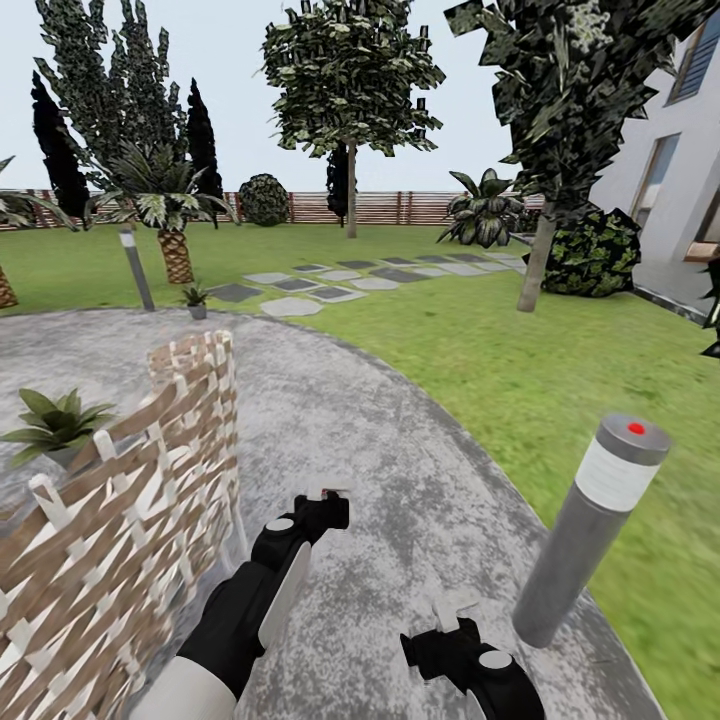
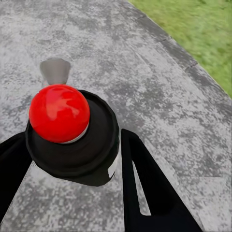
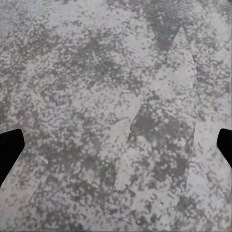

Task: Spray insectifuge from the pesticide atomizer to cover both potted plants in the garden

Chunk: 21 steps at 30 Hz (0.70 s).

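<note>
The pesticide atomizer (image 2: 72, 130) appears in the left wrist view as a dark round body topped by a glossy red dome, held between the black fingers (image 2: 145, 183) of my left gripper (image 2: 72, 142). In the head view that left gripper (image 1: 325, 505) hangs low over the grey patio (image 1: 370, 440). One potted plant (image 1: 55, 422) stands at the left behind a wicker chair back. The other potted plant (image 1: 195, 298) is small and far off at the patio's far edge. My right gripper (image 1: 455, 618) is open above bare paving, its fingertips (image 3: 10, 150) wide apart.
A woven brown-and-white chair back (image 1: 120, 530) rises close on the left. A grey lamp post (image 1: 595, 525) with a red dot stands at right on the patio edge, another post (image 1: 135, 268) far left. Lawn, stepping stones (image 1: 330, 282), fence and house lie beyond.
</note>
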Motion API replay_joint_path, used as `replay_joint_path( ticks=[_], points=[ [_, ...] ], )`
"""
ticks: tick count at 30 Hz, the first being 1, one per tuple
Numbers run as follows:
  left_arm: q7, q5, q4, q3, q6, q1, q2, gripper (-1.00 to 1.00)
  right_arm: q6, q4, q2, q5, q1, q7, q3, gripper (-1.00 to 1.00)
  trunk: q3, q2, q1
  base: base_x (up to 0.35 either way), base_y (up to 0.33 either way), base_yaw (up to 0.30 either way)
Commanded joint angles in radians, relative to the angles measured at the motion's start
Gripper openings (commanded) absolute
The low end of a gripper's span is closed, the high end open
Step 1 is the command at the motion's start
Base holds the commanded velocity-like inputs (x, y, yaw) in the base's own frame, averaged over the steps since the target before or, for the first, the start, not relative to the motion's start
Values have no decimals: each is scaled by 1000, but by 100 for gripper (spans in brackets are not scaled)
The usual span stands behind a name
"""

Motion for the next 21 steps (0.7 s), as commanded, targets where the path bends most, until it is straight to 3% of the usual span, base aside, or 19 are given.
replay_joint_path(
  ticks=[1, 21],
  points=[
    [9, 11, -1, -2, 4, -1, 0, -100, 5, -1, 0, -1, 0, 0, 0, 100, -1, 0, 0, 320, 1, 0],
    [9, 11, -1, -3, 4, -1, 0, -100, 5, -1, 0, -1, 0, 0, 0, 100, -1, 0, 0, 161, 0, 0]
  ],
)
